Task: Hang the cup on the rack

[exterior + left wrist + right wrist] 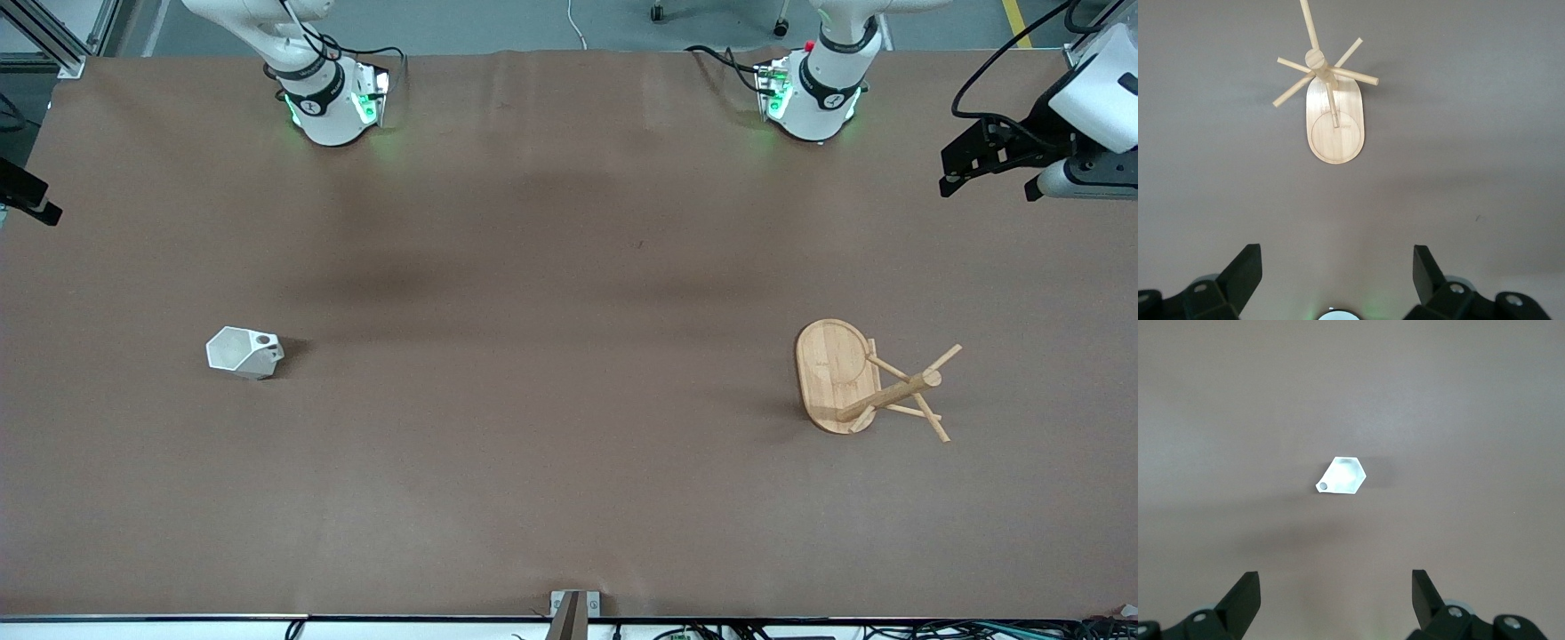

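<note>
1. Opening step, by the look of it: nothing grasped, nothing hung, both arms drawn back high near their bases.
2. White faceted cup (244, 352) upright on the brown table (551, 498) toward the right arm's end, mouth up, nothing visible inside; flat tab handle with its round hole turned toward the rack's end of the table.
3. Bamboo mug rack (867, 380) standing on its oval base toward the left arm's end, well apart from the cup; every slanted peg bare.
4. Right gripper (1336, 600) high over the table, looking down on the cup, claw spread wide and empty.
5. Left gripper (1337, 277) likewise high, looking down on the rack, claw spread wide and empty; waiting.
6. Next move, as a judgement: lower the right gripper to the cup, pinch a wall or the tab while leaving the hole free for a peg.
</note>
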